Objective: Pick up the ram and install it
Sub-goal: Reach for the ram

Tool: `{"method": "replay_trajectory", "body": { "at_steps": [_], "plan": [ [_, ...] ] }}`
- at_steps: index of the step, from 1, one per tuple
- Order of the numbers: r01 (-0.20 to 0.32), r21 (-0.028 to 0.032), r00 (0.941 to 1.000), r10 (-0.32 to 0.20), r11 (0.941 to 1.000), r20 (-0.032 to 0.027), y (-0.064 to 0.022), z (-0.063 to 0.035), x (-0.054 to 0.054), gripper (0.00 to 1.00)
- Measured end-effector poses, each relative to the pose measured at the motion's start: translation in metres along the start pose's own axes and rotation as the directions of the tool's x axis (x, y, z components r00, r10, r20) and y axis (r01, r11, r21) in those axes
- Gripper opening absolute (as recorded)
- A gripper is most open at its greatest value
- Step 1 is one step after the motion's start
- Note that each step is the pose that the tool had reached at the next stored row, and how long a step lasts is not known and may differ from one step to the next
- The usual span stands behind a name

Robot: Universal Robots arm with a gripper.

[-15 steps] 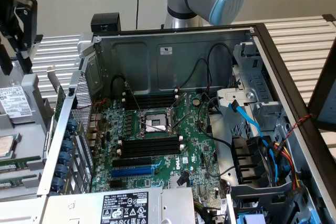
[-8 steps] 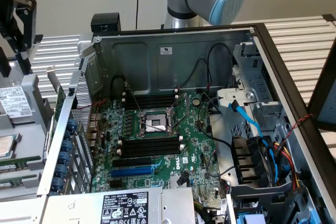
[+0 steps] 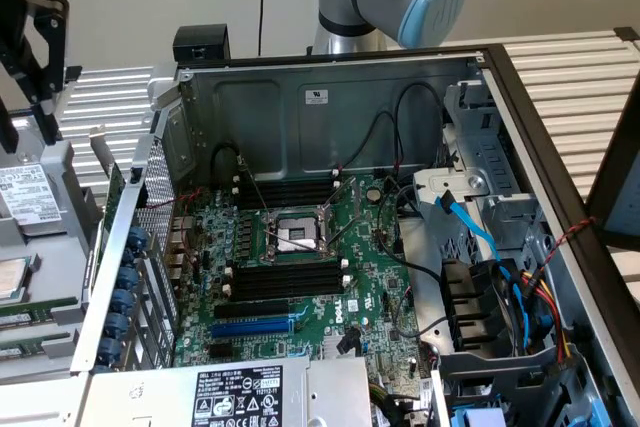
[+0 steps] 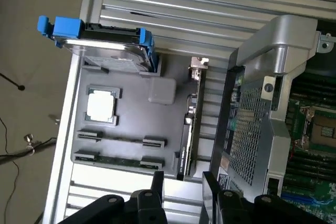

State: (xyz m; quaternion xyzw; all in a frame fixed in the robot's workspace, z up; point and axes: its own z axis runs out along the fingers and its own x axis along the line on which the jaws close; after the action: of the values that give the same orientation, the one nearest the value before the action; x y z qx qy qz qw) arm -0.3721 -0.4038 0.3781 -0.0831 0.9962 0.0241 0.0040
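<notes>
Misalignment is what worries me: my gripper (image 4: pixel 181 181) hangs with its jaws wide apart and nothing between them, above the grey tray (image 4: pixel 131 116) that sits at the exterior view's left edge. There the ram (image 4: pixel 187 140) seems to stand on its thin edge, in holders at the tray's near end. If I close off-centre or skewed on so narrow a stick, it could tip, slip free or knock those holders, and a crooked grip would likely bring it to the black memory slots (image 3: pixel 288 282), mid-frame in the exterior view, at an angle and jam.
</notes>
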Motion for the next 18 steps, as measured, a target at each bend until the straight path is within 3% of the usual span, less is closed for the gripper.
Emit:
{"method": "replay_trajectory", "body": {
  "at_steps": [4,8,14,18],
  "plan": [
    [0.072,-0.0015,0.9974,-0.072,0.9974,-0.0033,0.0000,0.0032,0.001,0.42],
    [0.144,-0.0045,0.9896,-0.144,0.9896,-0.0062,-0.0001,0.0075,0.002,0.42],
    [0.245,-0.0107,0.9695,-0.245,0.9695,-0.0092,-0.0001,0.0142,0.004,0.42],
    [0.302,-0.0198,0.9531,-0.303,0.9530,-0.0080,-0.0001,0.0198,0.005,0.42]
  ]
}}
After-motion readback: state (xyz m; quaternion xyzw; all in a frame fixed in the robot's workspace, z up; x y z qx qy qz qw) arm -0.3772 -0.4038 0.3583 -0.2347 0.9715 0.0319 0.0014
